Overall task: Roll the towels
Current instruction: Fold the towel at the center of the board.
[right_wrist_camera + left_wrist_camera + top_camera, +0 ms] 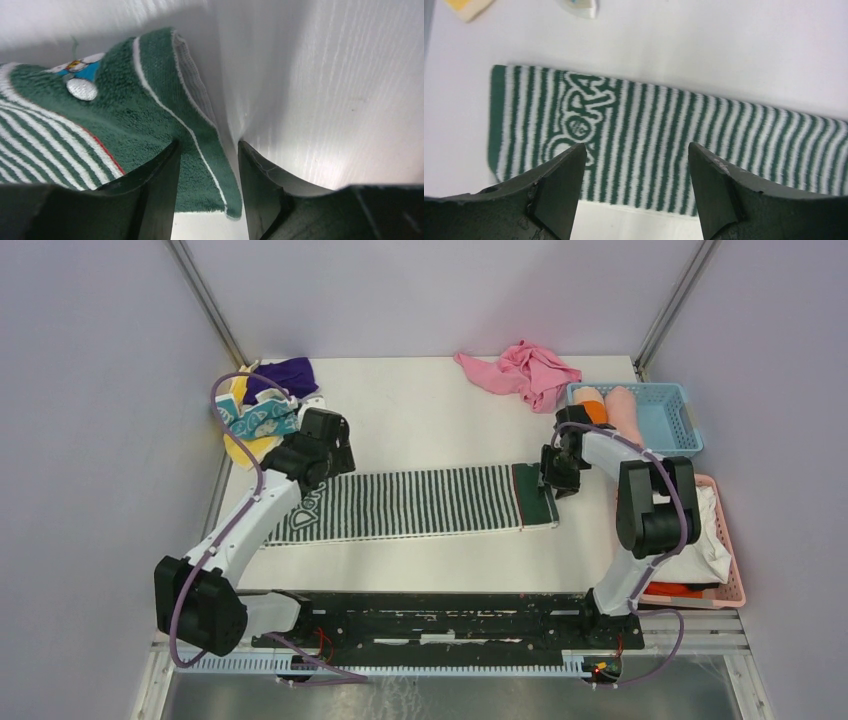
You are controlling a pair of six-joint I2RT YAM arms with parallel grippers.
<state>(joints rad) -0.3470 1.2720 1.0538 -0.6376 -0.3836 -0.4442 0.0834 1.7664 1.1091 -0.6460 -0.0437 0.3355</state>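
Green and white stripes run across the width of the striped towel (pixel 420 502), which lies flat and stretched out across the middle of the worktop (pixel 420 410), its lettered end to the left and its solid green hem (pixel 150 130) to the right.

The right tool (pixel 206 145) is down at that hem, jaws a little apart. The hem's edge and corner run into the gap between them, but they are not clamped on it. The left tool (pixel 636 150) hangs above the lettered end with its jaws wide and nothing in them.

The step in hand looks like starting the roll from the right end. To do it well, the right tool should bite only the hem, close to the edge and shallow, so the first turn is tight rather than a loose fold. It should then lift only slightly and carry the hem over towards the left, keeping it parallel to the stripes so the roll does not cone. The left tool is best lowered to pin the far end flat, or the towel may slide along the smooth worktop instead of curling. The main risk is pinching just the corner, which would twist the start.

A pink towel (pixel 525 370) lies crumpled at the back, apparently waiting its turn.
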